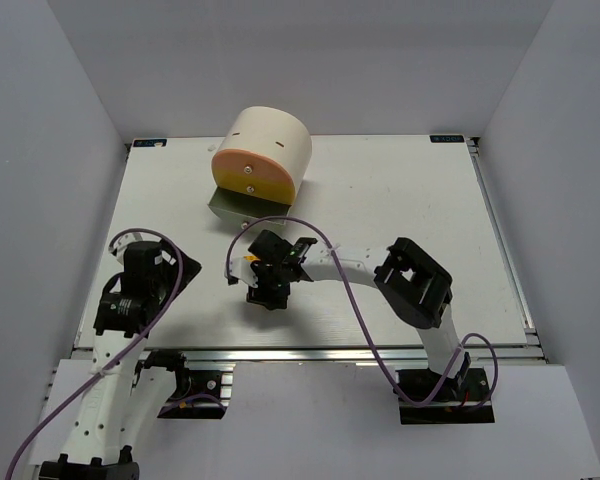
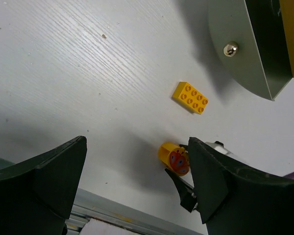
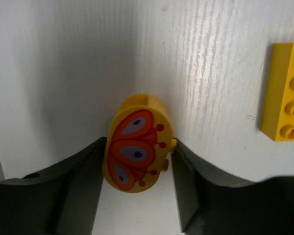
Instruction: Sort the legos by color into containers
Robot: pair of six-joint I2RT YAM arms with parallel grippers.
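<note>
The cream dome cabinet stands at the back. It has a pink-orange drawer, a yellow one and a greyish bottom drawer that is pulled out; its knob shows in the left wrist view. A yellow-orange brick lies flat on the table and also shows in the right wrist view. My right gripper is shut on the round yellow disc with red markings, which rests on the table. My left gripper is open and empty, near the front edge. Green and purple bricks are out of view.
The right arm stretches across the front middle of the table, its gripper below the open drawer. The left gripper hangs over the front left. The aluminium front rail runs close under the left gripper.
</note>
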